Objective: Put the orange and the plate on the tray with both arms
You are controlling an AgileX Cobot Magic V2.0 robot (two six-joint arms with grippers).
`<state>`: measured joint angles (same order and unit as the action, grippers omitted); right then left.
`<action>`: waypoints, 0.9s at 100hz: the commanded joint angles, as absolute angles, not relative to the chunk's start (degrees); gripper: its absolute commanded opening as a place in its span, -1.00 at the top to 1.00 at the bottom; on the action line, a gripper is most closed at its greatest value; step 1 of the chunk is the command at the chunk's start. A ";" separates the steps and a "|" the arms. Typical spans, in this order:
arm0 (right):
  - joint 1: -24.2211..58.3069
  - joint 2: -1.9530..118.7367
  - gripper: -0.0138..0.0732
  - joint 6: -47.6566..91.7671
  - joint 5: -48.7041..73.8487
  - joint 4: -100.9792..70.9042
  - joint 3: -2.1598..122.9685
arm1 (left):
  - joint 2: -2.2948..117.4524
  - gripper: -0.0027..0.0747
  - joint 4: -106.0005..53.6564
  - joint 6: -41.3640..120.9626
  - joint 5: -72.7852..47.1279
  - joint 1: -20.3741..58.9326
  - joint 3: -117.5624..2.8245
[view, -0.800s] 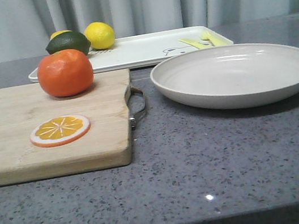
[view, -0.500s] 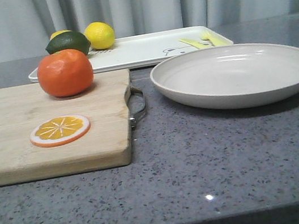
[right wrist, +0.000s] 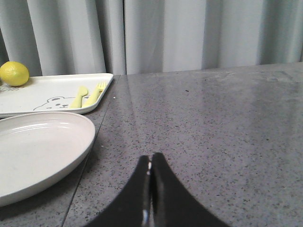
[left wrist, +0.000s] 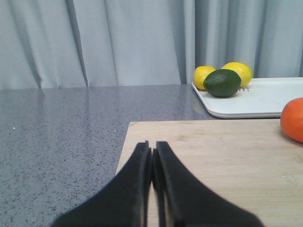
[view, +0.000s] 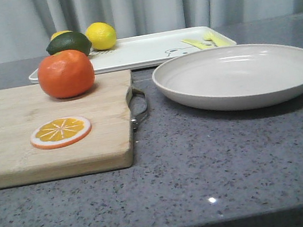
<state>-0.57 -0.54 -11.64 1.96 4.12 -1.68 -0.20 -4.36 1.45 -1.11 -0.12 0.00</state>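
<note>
On your left, the cutting board (view: pixel 49 130) lies on the table (view: pixel 217 160). The orange (view: pixel 66 74) sits on the board's far part, with the orange slice (view: pixel 61 132) in front of it. To the board's right, the plate (view: pixel 239 76) rests on the table. Behind both lies the tray (view: pixel 141 51), carrying a lime (view: pixel 69 43) and two lemons (view: pixel 101 35) at its left end, a fork and spoon (view: pixel 204 41) at its right.
</note>
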 commanded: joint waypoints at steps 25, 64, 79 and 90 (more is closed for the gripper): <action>-0.77 -1.77 0.83 -11.55 -5.20 4.86 -1.62 | -1.93 0.98 -4.79 1.19 6.67 -0.16 1.32; -0.77 -0.59 0.83 -11.55 0.00 4.86 2.16 | -0.55 0.98 -6.26 0.32 4.86 -0.16 -4.64; -0.77 3.16 0.83 -11.55 1.29 4.86 5.77 | 3.49 0.98 -6.26 0.32 3.55 -0.16 -8.52; -0.77 7.00 0.83 -11.55 2.38 4.86 8.90 | 7.09 0.98 -6.26 0.32 3.46 -0.16 -10.60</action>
